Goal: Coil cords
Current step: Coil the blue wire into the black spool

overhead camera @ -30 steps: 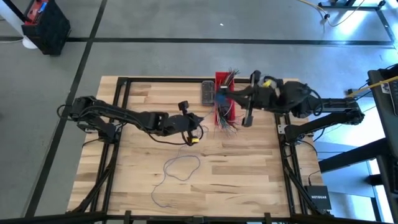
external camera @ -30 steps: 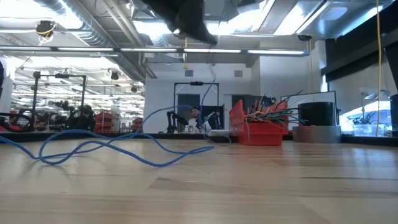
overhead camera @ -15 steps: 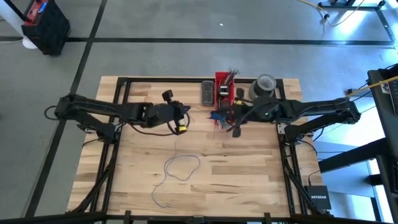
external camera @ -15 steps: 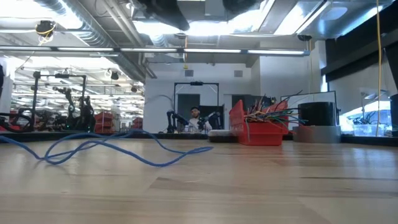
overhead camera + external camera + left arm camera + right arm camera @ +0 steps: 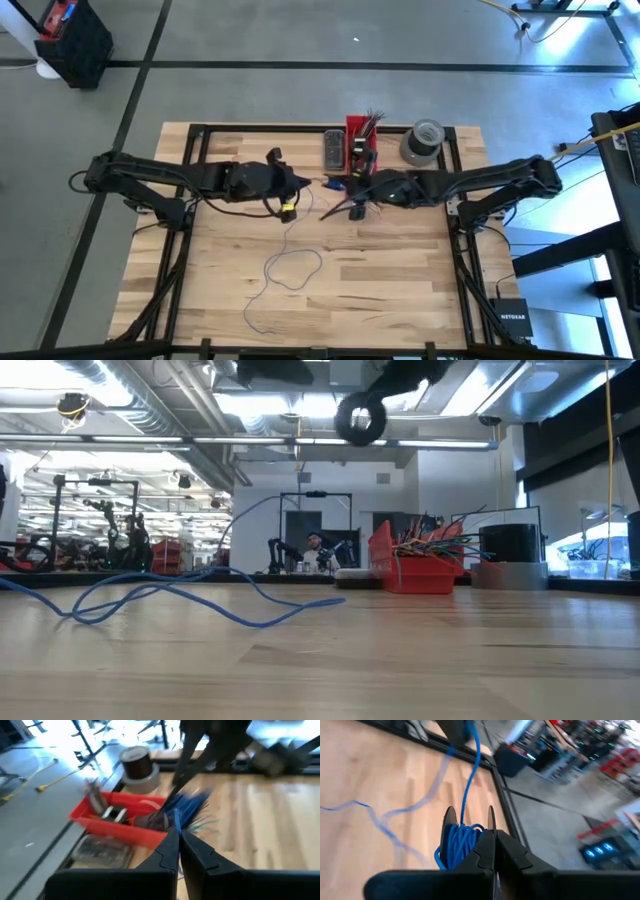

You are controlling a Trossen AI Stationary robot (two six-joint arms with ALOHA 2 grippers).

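Fingers of both arms shut: left fingers [image 5: 179, 851] and right fingers [image 5: 492, 851] pinching blue cord [image 5: 468, 795].

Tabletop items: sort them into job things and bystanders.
Job: thin blue cord, its wound blue coil, left gripper, right gripper.
Lying about: red plastic bin, grey tape roll, dark flat box.

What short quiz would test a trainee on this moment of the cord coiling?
1. True or false: the left gripper and the right gripper both stand wide open.
2. What sits beside the red bin at the far edge of the table? A) tape roll B) mug C) laptop
3. Fill in: the cord bundled at the right gripper is ___ in colour.
Key: 1 false; 2 A; 3 blue.
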